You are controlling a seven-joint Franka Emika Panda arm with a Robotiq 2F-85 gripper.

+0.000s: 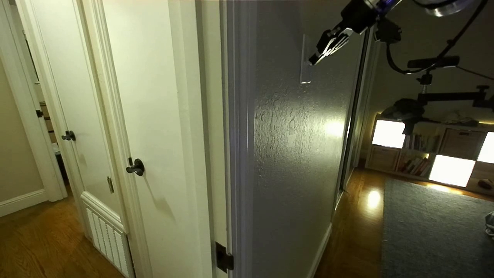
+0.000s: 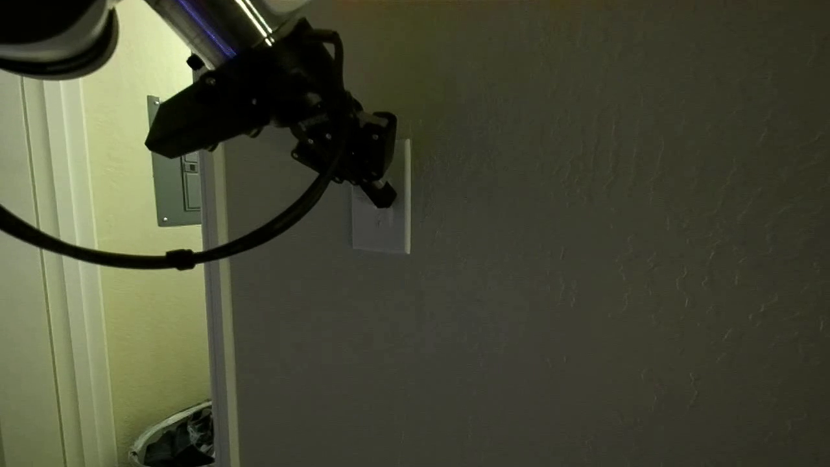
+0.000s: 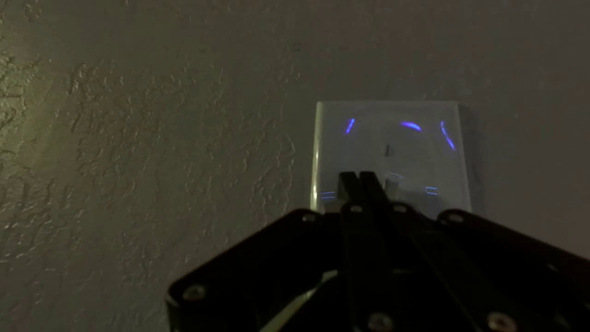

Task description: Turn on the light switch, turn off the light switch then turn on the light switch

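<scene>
The light switch is a pale upright rectangular wall plate with a small toggle. It shows in both exterior views [image 1: 305, 75] [image 2: 379, 235] and in the wrist view [image 3: 392, 129], where its lower part is hidden behind the gripper. The toggle [image 3: 392, 185] stands just right of the fingertips in the wrist view. My gripper [image 3: 359, 176] is shut, its two black fingertips side by side with nothing seen between them. In both exterior views the gripper [image 1: 313, 60] [image 2: 382, 194] points down at the plate's middle. I cannot tell whether the tips touch the plate or toggle.
The textured wall [image 2: 583, 292] surrounds the plate. A door frame [image 1: 241, 135] and white doors [image 1: 154, 116] with black handles stand beside it. A black cable [image 2: 272, 227] hangs from the arm. A grey panel [image 2: 172, 194] is on a further wall. A lit shelf [image 1: 420, 143] stands beyond.
</scene>
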